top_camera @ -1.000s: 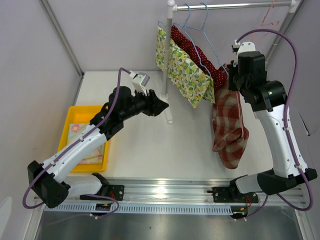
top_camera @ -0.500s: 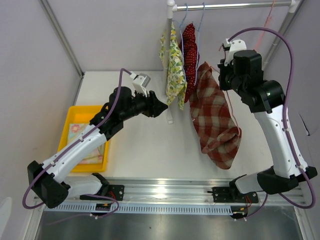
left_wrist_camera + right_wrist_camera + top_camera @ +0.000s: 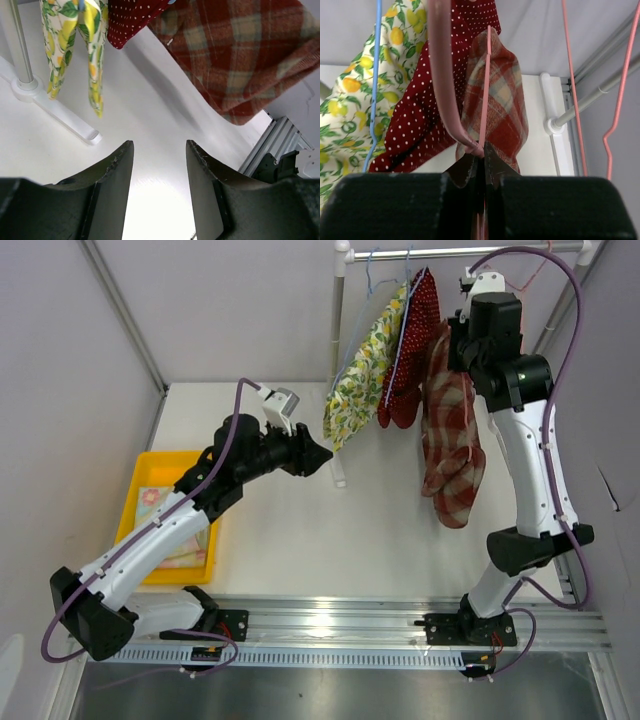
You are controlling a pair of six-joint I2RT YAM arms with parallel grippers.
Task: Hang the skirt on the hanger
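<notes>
Your right gripper (image 3: 482,150) was pinched tight on the thin wire of a pink hanger (image 3: 487,85). The wire ran straight up from between its fingers to the top of the checked skirt (image 3: 496,112). The skirt hung from that wire, right in front of the gripper, and its long end dropped down far below it. You could not tell if the hook sat on the rail (image 3: 470,252).

Just left of the wire hung a red dotted cloth (image 3: 415,125). Farther left was a lemon cloth (image 3: 345,100) on a blue hanger (image 3: 376,60). Part of the held pink hanger curved up from the gripper's fingers, close to the camera. A spare pink hanger (image 3: 571,75) hung off to its right.

Your left gripper (image 3: 160,165) was partly open with nothing between its fingers (image 3: 112,170). It was held well above the white table (image 3: 150,110). The rack post (image 3: 17,45) stood ahead of it on the left. The bottom of the skirt hung ahead on the right, well apart from it. A yellow bin (image 3: 140,465) with a folded cloth (image 3: 160,502) lay back behind that gripper, beside its arm.
</notes>
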